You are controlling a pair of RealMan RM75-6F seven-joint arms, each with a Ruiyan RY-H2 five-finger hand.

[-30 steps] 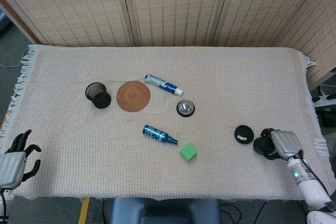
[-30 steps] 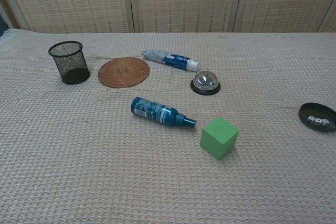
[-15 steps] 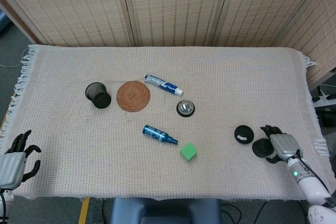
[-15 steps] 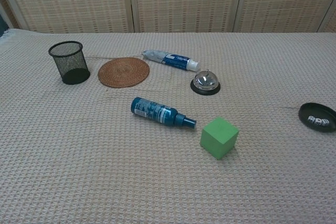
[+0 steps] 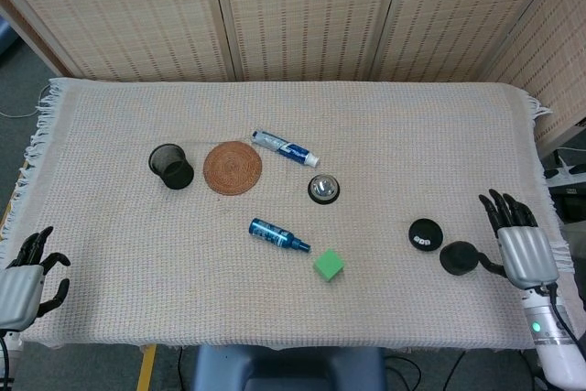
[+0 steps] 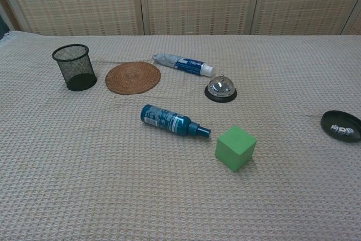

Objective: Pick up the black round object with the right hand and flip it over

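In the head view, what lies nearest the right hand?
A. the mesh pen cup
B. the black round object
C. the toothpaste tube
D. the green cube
B: the black round object lies just left of the open right hand; the cube, cup and tube lie much further left.

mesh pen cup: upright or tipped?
Upright. The mesh pen cup stands on its base with the open rim facing up in the chest view, left of the woven coaster.
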